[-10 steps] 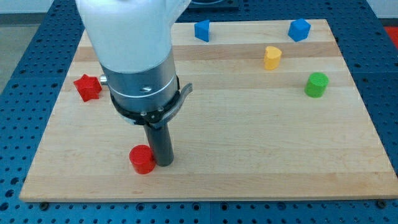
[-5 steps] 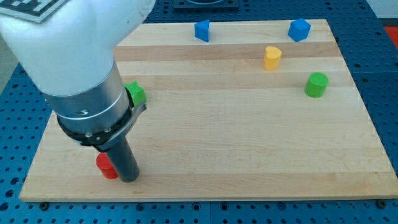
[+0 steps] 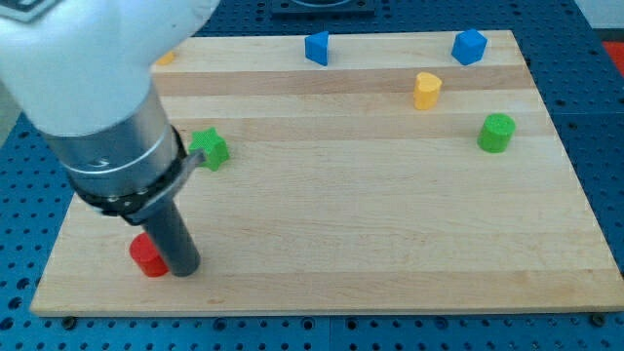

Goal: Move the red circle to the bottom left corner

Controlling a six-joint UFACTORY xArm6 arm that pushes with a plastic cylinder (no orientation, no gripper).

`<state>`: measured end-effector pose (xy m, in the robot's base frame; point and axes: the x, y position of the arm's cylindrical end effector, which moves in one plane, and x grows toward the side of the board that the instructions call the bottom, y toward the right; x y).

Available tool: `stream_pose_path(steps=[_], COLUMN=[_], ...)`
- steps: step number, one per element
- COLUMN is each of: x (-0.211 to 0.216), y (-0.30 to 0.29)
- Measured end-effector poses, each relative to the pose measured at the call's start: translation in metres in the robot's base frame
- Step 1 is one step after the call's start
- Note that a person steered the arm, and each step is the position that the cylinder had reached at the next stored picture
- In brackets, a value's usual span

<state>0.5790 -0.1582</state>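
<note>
The red circle (image 3: 147, 257) lies near the board's bottom left, a short way in from the corner. My tip (image 3: 183, 269) touches its right side, and the rod hides part of it. The arm's grey and white body covers the board's left part, so the red star seen earlier is hidden.
A green star (image 3: 212, 148) sits at left of centre, next to the arm's body. A blue block (image 3: 316, 47) and a blue hexagon-like block (image 3: 469, 45) are at the top. A yellow block (image 3: 426, 90) and a green circle (image 3: 495, 133) are at right. A sliver of orange block (image 3: 167, 58) shows at top left.
My tip has slid left along the view's bottom, pushing the red circle left towards the bottom left corner. The arm's body now covers the red star and uncovers the green star.
</note>
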Motion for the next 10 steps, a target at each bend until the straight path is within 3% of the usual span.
stream_pose_path(steps=[10], x=[-0.019], y=[-0.060])
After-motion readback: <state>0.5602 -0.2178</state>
